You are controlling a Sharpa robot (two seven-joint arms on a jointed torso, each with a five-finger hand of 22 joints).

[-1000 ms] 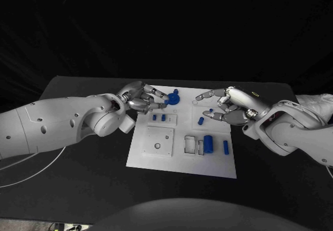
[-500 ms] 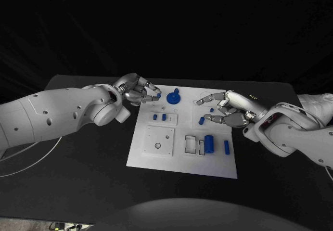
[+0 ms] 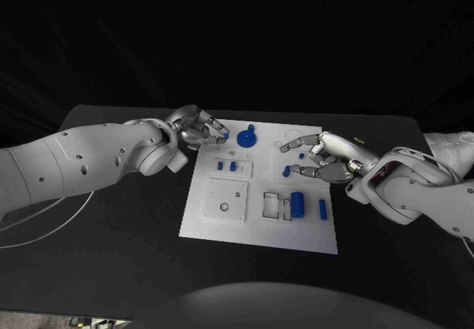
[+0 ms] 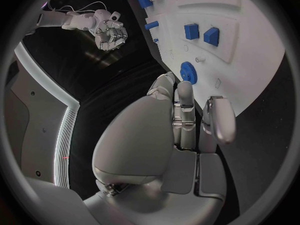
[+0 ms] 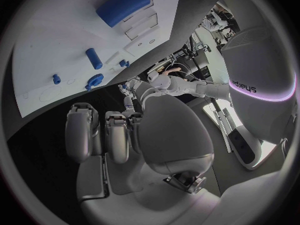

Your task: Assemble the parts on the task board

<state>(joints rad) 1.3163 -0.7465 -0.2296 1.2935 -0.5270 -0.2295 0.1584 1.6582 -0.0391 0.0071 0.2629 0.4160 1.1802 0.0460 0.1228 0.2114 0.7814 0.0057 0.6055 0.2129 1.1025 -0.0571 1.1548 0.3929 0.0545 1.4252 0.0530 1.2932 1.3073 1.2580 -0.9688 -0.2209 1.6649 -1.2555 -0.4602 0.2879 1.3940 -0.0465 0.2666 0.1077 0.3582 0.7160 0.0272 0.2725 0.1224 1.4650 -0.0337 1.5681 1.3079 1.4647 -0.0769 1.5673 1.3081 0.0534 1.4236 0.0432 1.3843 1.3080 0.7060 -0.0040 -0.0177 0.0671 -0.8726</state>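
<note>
The black surface (image 3: 118, 253) carries the white task board (image 3: 259, 226) at its middle, and the two hands flank the board's far end. The left hand (image 3: 198, 128) hangs over the board's far left corner with its fingers curled in; a small blue part shows between the fingertips in the head view, so it looks to be holding it. The right hand (image 3: 321, 156) sits over the board's right side, fingers loosely spread with no part between them — a short blue peg (image 3: 286, 172) stands just beside its fingertips.

On the board itself, largest first: the blue gear (image 3: 246, 142) near the far edge, close to the left hand; a fat blue cylinder (image 3: 296, 202) lying in its recess beside a slimmer blue pin (image 3: 322, 210); then two small blue blocks (image 3: 226, 166) in a raised plate.

My reading is that this falls before a placement — the left hand carries a small blue part. The next move probably calls for the left hand to place the part it holds.

The only legible writing is "sharpa" (image 5: 244, 87), on the robot's body in the right wrist view.
</note>
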